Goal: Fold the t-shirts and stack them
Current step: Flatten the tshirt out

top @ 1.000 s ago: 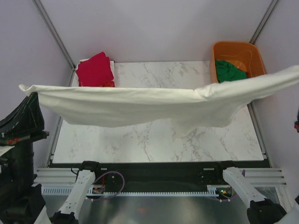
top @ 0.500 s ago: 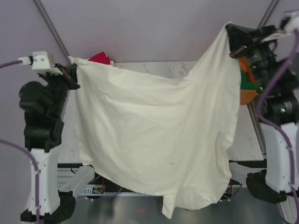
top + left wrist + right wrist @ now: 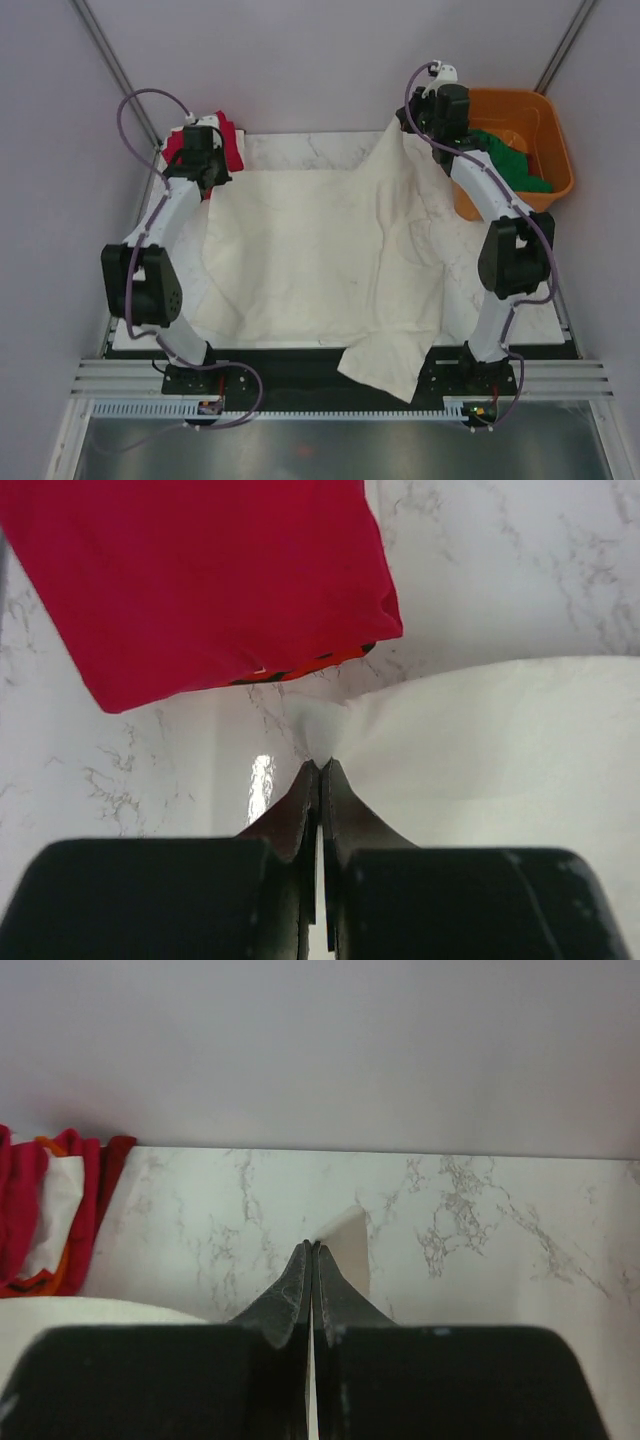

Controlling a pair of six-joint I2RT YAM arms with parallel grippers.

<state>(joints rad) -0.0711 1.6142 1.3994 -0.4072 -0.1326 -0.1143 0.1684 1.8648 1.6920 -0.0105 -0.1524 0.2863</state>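
Here, L gripper (image 3: 320, 768) & R gripper (image 3: 311, 1248) each pinch a far corner of white shirt (image 3: 310, 250), spread on table (image 3: 320, 150).

— How are the jaws seen?
— Pressed together, with a corner of the cream shirt (image 3: 352, 1245) pinched at their tips.
— What is shown around them?
— A marbled surface (image 3: 500, 1250) backed by a plain wall (image 3: 320, 1050). A stack of folded shirts is at the far left, and more cream cloth is spread below it.
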